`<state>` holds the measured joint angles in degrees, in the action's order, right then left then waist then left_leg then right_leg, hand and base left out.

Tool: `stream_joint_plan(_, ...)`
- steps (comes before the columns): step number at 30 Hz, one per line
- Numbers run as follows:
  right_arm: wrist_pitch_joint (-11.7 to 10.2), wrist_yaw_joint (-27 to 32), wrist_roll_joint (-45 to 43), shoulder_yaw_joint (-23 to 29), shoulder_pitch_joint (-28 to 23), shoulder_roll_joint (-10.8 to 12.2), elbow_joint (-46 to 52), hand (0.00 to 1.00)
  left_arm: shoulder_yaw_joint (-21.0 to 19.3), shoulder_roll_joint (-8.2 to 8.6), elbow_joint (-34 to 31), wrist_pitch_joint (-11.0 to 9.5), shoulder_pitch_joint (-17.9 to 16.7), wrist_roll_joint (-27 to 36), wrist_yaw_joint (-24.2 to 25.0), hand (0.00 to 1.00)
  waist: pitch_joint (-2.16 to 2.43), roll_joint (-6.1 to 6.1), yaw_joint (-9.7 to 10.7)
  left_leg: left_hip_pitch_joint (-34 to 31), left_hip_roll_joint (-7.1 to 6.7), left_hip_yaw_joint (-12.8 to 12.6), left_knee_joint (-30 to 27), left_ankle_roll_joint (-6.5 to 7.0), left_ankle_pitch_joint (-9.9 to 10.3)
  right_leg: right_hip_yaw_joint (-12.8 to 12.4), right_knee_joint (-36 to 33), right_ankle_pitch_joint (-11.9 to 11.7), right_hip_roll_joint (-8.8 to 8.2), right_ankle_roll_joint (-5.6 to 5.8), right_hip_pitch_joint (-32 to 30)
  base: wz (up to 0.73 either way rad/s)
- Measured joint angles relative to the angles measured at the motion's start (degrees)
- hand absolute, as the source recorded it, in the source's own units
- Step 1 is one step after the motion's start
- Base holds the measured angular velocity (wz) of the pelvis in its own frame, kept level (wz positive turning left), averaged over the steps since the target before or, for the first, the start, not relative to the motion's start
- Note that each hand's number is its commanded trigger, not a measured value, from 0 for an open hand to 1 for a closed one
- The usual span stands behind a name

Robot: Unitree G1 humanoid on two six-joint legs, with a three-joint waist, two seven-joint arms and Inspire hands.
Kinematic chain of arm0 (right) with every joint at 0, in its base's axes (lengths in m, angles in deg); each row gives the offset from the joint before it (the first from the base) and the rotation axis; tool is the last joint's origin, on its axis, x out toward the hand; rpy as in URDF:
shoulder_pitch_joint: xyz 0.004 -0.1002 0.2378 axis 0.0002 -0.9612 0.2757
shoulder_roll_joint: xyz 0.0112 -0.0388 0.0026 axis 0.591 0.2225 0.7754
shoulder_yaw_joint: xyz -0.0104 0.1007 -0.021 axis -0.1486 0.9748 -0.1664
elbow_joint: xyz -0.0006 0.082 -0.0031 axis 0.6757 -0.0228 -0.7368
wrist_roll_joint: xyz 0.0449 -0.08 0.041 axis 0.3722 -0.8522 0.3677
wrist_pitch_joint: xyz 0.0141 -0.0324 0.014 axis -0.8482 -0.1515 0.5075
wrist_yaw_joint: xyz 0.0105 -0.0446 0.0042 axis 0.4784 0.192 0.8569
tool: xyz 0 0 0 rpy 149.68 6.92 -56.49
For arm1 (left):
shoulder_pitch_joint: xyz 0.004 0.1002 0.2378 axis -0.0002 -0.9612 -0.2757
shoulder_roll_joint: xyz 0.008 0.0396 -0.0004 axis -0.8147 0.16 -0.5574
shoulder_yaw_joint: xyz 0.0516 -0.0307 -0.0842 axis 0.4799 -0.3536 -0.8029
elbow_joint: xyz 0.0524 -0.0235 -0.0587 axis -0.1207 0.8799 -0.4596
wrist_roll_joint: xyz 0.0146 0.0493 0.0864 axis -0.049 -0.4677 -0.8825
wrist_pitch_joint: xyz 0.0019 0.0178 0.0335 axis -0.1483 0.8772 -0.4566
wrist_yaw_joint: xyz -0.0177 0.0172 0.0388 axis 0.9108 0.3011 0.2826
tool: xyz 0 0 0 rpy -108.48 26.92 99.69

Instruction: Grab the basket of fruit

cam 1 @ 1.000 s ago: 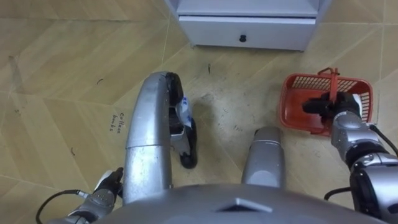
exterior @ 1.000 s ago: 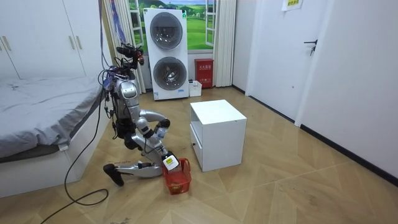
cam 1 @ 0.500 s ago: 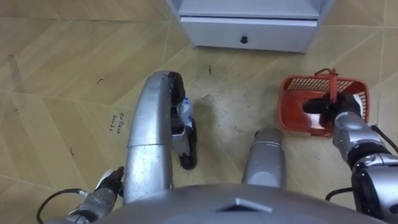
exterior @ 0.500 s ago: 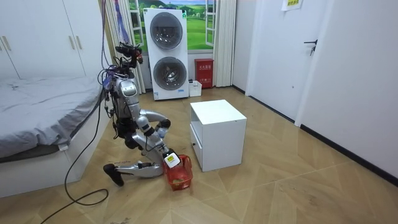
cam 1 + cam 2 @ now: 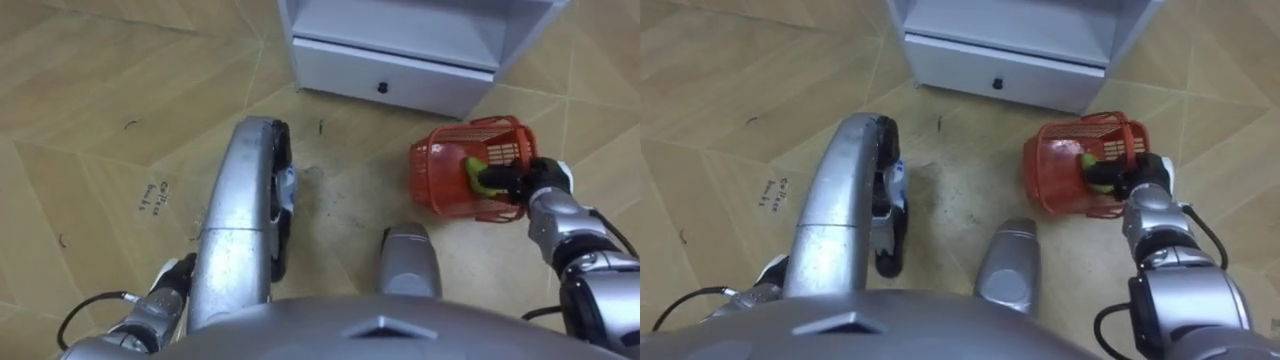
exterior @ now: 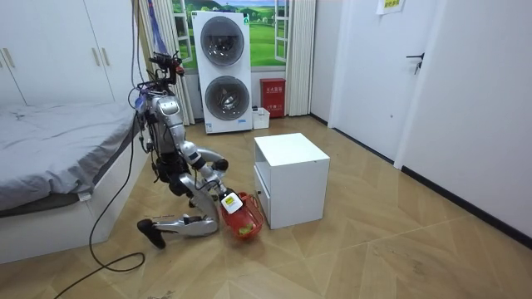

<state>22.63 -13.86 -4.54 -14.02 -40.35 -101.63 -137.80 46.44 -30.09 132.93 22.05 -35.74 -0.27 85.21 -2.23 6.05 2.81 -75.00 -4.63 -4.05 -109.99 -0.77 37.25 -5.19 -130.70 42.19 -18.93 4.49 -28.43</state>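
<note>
The red mesh fruit basket [image 5: 450, 175] is tilted by my right knee, with a green fruit [image 5: 470, 168] showing inside. My right hand [image 5: 518, 180] is shut on its handle at the basket's right edge. The right eye view has the basket [image 5: 1065, 170] and my right hand [image 5: 1137, 178] in the same hold. In the room view I kneel on the floor between the bed and the white cabinet, holding the basket [image 6: 242, 218] low in front of the cabinet. My left hand [image 5: 172, 290] hangs at the lower left beside my left leg.
A white cabinet [image 5: 400, 60] with a drawer and a dark knob [image 5: 381, 87] stands just beyond the basket. A bed [image 6: 50, 158] is at the room view's left, and stacked washing machines [image 6: 224, 71] stand against the far wall. Wood floor lies open to the left.
My right hand has tilted the basket, so the fruit now shows. My torso has come up and the eye views have shifted.
</note>
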Motion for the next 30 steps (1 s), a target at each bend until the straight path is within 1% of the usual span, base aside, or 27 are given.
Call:
stream_joint_plan(1,0.1,0.11,-0.03,-0.03,0.05,0.05,0.32,1.0,-0.15,0.03,-0.13,0.05,0.01,0.0,-0.15,0.0,0.16,-0.21,-0.06,0.05,0.09,0.13,0.47,0.01,0.0,-0.31,0.75,0.01,0.54,0.02,-0.42,-0.2)
stream_joint_plan(2,0.18,0.32,-0.01,-0.14,0.64,0.06,0.5,1.0,-0.25,0.17,-0.38,0.43,0.23,0.07,-0.25,0.0,0.2,-0.98,-0.16,0.46,0.2,0.87,1.48,0.03,-0.04,-0.56,2.79,0.02,1.84,0.03,-0.79,-0.28)
stream_joint_plan(4,0.23,1.24,-0.28,-0.64,1.63,0.35,0.41,1.0,-1.24,0.34,-0.6,1.37,0.88,0.03,-0.26,0.0,0.22,-1.97,-0.4,1.94,1.04,1.74,3.88,0.23,-0.15,-0.78,7.33,0.02,3.5,0.06,-0.97,-0.38)
stream_joint_plan(5,0.26,1.48,-0.91,-0.86,2.46,0.57,0.44,1.0,-2.09,0.34,-0.74,1.81,1.6,-0.02,-0.27,0.0,0.46,-2.35,-0.86,3.17,1.66,1.93,7.04,0.17,-0.33,-0.87,11.61,0.01,4.12,0.08,-1.62,-0.49)
stream_joint_plan(7,0.35,2.18,-0.77,-1.99,4.1,0.78,0.45,1.0,-3.51,0.31,-0.92,2.42,2.44,-0.05,-0.38,0.0,0.39,-2.56,-1.8,5.5,3.19,1.68,13.02,1.24,-2.33,-0.78,20.52,-0.06,5.21,0.2,-1.83,-0.54)
stream_joint_plan(8,0.33,2.9,-0.62,-2.42,5.07,1.46,0.47,1.0,-4.74,0.35,-1.32,2.61,2.56,-0.21,-0.47,0.0,0.37,-2.51,-1.91,7.86,3.73,1.75,17.47,1.98,-4.27,-0.28,27.91,-0.28,5.72,0.65,-0.66,-0.61)
stream_joint_plan(9,0.32,3.74,-0.66,-2.67,5.7,2.51,0.86,1.0,-5.63,0.34,-1.22,2.94,2.3,-0.48,-0.48,0.0,0.3,-2.36,-1.94,9.89,4.11,2.12,21.37,3.4,-7.53,0.03,36.47,-0.91,6.33,1.7,1.53,-0.6)
stream_joint_plan(10,0.3,4.04,-0.8,-2.88,5.67,2.94,1.25,1.0,-6.21,0.32,-1.2,3.07,2.15,-0.76,-0.45,0.0,0.09,-2.15,-1.99,10.8,4.29,2.29,21.99,4.47,-9.84,0.22,41.01,-1.23,6.52,2.02,3.29,-0.65)
stream_joint_plan(11,0.4,4.48,-1.14,-2.61,4.95,3.88,1.76,1.0,-7.33,0.27,-1.34,3.43,1.14,-1.74,-0.29,0.0,-0.75,-2.31,-2.88,11.2,4.57,0.95,23.42,5.5,-13.06,0.76,50.6,-1.32,7.04,2.01,8.85,0.0)
stream_joint_plan(12,0.36,5.47,-0.96,-1.11,2.69,2.61,3.78,1.0,-7.28,0.4,-2.77,3.52,1.16,-3.47,-0.05,0.0,-0.22,-1.08,-2.79,11.68,1.29,-3.85,35.06,6.21,-12.82,1.96,59.24,-1.46,5.89,2.26,12.48,0.27)
stream_joint_plan(13,0.31,5.97,-0.96,-0.38,2.2,1.46,4.05,1.0,-7.31,0.64,-4.2,3.55,0.83,-3.85,0.02,0.0,0.53,-1.98,-2.09,12.6,0.67,-6.2,41.6,8.49,-15.62,2.42,62.58,-1.64,5.82,2.4,13.88,0.57)
stream_joint_plan(14,0.39,6.67,-1.25,1.12,1.89,1.5,3.95,1.0,-7.9,0.14,-5.92,3.76,0.12,-4.45,-0.43,0.0,0.49,-0.6,-3.2,14.0,0.17,-6.92,43.22,9.27,-15.29,3.68,67.61,-2.95,4.5,2.51,15.94,0.15)
stream_joint_plan(15,0.37,6.85,-1.88,2.24,1.55,1.88,4.84,1.0,-8.85,0.31,-6.2,4.63,0.04,-5.01,-1.45,0.0,0.51,-0.58,-3.94,16.22,0.16,-6.8,45.9,9.68,-15.02,4.45,72.41,-7.54,4.98,1.9,17.48,-0.1)
stream_joint_plan(16,0.39,6.87,-1.9,2.44,1.23,2.2,5.3,1.0,-8.95,0.3,-6.42,5.08,0.01,-5.09,-1.81,0.0,0.51,-0.57,-4.34,17.96,0.15,-6.72,47.89,9.69,-15.02,4.43,74.23,-10.83,5.1,1.97,18.07,-0.31)
stream_joint_plan(17,0.4,6.89,-2.04,2.66,0.36,2.82,5.6,1.0,-9.63,0.3,-7.3,5.96,-0.52,-5.61,-2.74,0.0,0.52,-0.56,-5.02,22.48,0.14,-6.62,52.45,9.55,-15.13,4.68,75.61,-18.44,5.19,1.88,18.48,-0.43)
stream_joint_plan(18,0.28,7.1,-3.04,2.82,-1.03,3.55,6.21,1.0,-9.95,0.03,-8.29,6.35,-1.6,-5.89,-4.01,0.0,0.5,-0.53,-4.95,27.79,0.09,-6.65,57.09,9.23,-15.4,5.06,74.7,-24.6,5.25,1.26,18.07,-0.47)
stream_joint_plan(19,0.27,7.16,-3.54,2.83,-1.83,3.85,6.2,1.0,-9.93,-0.08,-8.27,6.37,-1.84,-6.02,-4.61,0.0,0.48,-0.56,-4.9,30.65,0.11,-6.62,59.39,9.03,-15.65,5.33,73.72,-25.36,5.46,0.99,17.55,-0.47)
stream_joint_plan(20,0.27,7.37,-3.92,2.84,-3.39,3.97,6.7,1.0,-9.95,-0.22,-7.89,6.54,-1.92,-6.12,-5.58,0.0,0.46,-0.89,-4.98,36.14,0.45,-6.45,63.56,8.65,-16.25,5.34,70.94,-24.08,6.3,0.47,15.56,-0.5)
stream_joint_plan(21,0.27,8.01,-4.04,2.99,-5.31,3.87,7.86,1.0,-10.45,-0.15,-7.83,6.29,-2.18,-5.95,-6.33,0.0,0.77,-1.55,-5.43,40.64,1.24,-6.35,67.42,8.13,-16.99,5.61,69.91,-21.6,7.49,0.43,13.02,-0.49)
stream_joint_plan(22,0.28,8.25,-4.05,2.95,-6.12,3.81,8.27,1.0,-10.49,-0.17,-7.86,6.16,-2.27,-5.66,-6.55,0.0,0.92,-1.89,-5.41,42.53,1.65,-6.17,69.08,7.77,-17.38,5.84,70.52,-20.31,7.87,0.52,11.74,-0.37)
stream_joint_plan(23,0.28,8.64,-4.12,2.93,-7.59,3.78,9.15,1.0,-10.25,-0.37,-7.9,6.0,-2.23,-5.57,-6.86,0.0,1.09,-2.35,-4.8,45.88,2.4,-5.49,72.05,7.03,-18.26,7.67,74.25,-18.62,7.87,0.93,10.24,-0.14)
stream_joint_plan(24,0.27,9.0,-4.24,2.84,-8.48,3.81,9.74,1.0,-9.92,-0.52,-7.93,5.6,-2.13,-5.55,-7.55,0.0,1.08,-2.46,-4.46,48.48,3.14,-5.07,74.54,6.29,-19.12,9.26,81.12,-18.23,7.8,0.95,9.77,-0.07)
stream_joint_plan(25,0.26,9.24,-4.27,2.95,-8.91,3.79,10.5,1.0,-9.95,-0.45,-7.91,5.47,-2.13,-5.57,-7.75,0.0,1.07,-2.45,-4.49,49.55,3.54,-5.05,75.36,5.92,-19.36,10.22,85.36,-18.37,7.58,0.88,9.9,-0.05)
stream_joint_plan(26,-0.06,9.69,-4.31,2.93,-9.4,3.82,12.03,1.0,-10.03,-0.25,-7.81,5.48,-2.28,-5.57,-7.78,0.0,1.06,-2.18,-4.57,50.97,3.96,-5.01,75.71,5.46,-19.62,12.37,94.44,-18.98,7.35,0.87,10.48,0.0)
stream_joint_plan(27,-0.77,9.93,-4.34,2.83,-9.93,3.67,13.17,1.0,-10.07,0.31,-8.04,5.73,-2.54,-5.59,-7.74,0.0,1.19,-2.57,-4.4,52.17,4.44,-4.52,75.6,4.67,-20.06,14.12,97.16,-19.61,7.71,0.17,12.07,0.0)
stream_joint_plan(28,-0.86,10.13,-4.43,2.68,-10.16,3.68,13.49,1.0,-10.1,0.46,-8.28,5.81,-2.87,-5.58,-7.73,0.0,1.37,-2.74,-4.55,52.82,4.87,-4.53,76.14,3.99,-20.48,14.46,98.49,-20.27,8.3,-0.19,13.12,0.0)
stream_joint_plan(30,-0.83,10.15,-6.23,1.83,-10.9,3.76,14.17,1.0,-11.76,0.4,-9.5,5.85,-5.08,-5.59,-7.83,0.0,1.69,-3.49,-4.46,56.08,6.21,-4.46,80.31,2.18,-21.79,16.2,105.1,-22.97,10.66,-1.6,18.32,0.02)
